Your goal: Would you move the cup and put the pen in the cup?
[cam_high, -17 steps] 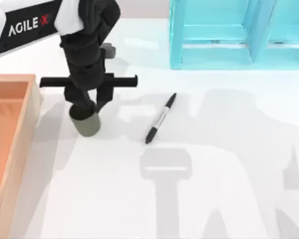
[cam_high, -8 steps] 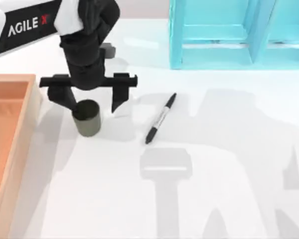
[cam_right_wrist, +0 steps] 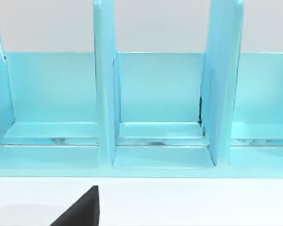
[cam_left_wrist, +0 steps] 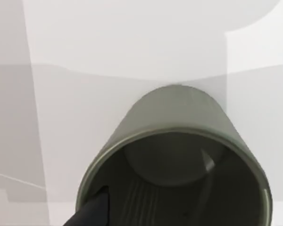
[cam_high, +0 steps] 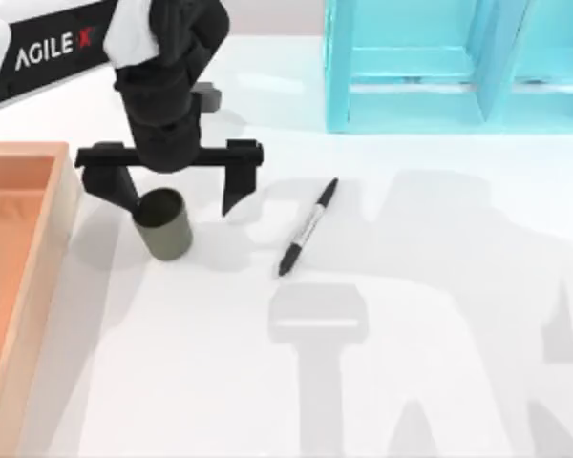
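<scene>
Overhead, the left end effector (cam_high: 168,196) hangs over the cup (cam_high: 165,224), fingers spread wide to either side of its rim. The cup stands upright on the white table (cam_high: 267,382) beside a wooden tray (cam_high: 19,267); the pen (cam_high: 307,227) lies to its right, apart. From the left wrist, the cup (cam_left_wrist: 179,155) gapes open. From the right wrist, a turquoise rack (cam_right_wrist: 155,117) stands ahead; that end effector's fingers I cannot tell.

We see a white table (cam_high: 382,382) crossed by soft grey shadows. At its far side, right of centre, stands a turquoise shelf unit (cam_high: 411,67) with upright dividers (cam_right_wrist: 104,94) forming open compartments. Along the left edge sits a light wooden tray (cam_high: 38,286) with an orange floor.
</scene>
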